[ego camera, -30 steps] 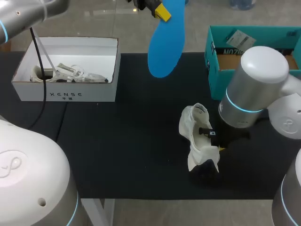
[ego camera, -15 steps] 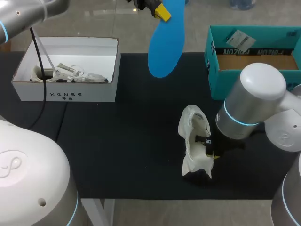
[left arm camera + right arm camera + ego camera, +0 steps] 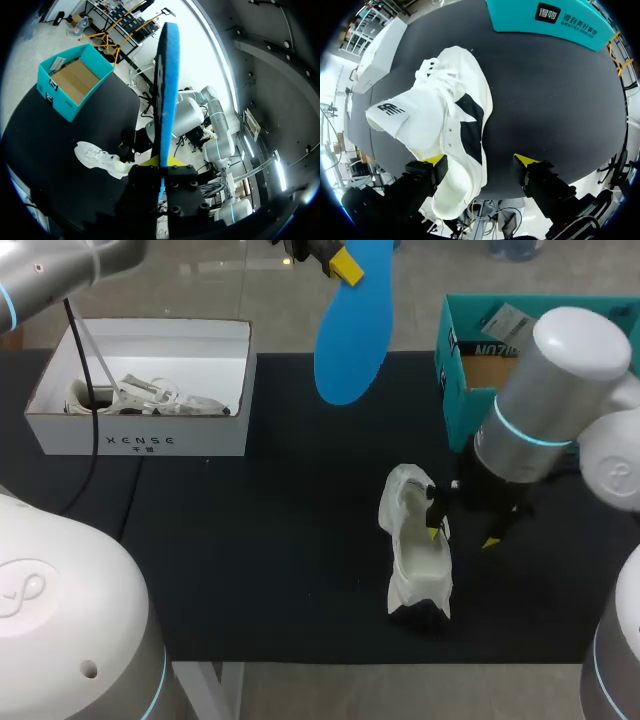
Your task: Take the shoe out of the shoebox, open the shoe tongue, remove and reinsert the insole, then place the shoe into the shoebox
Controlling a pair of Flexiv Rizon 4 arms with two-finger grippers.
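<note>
While left claw grips blue insole, right claw wide against white shoe.

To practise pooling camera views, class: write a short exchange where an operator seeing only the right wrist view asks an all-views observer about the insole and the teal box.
Operator: My right gripper is open by the shoe. Where is the insole?
Observer: The left gripper holds it in the air near the table's far edge.
Operator: Is the teal box free?
Observer: Its brown floor is bare, with one small tag on an inner wall.
</note>
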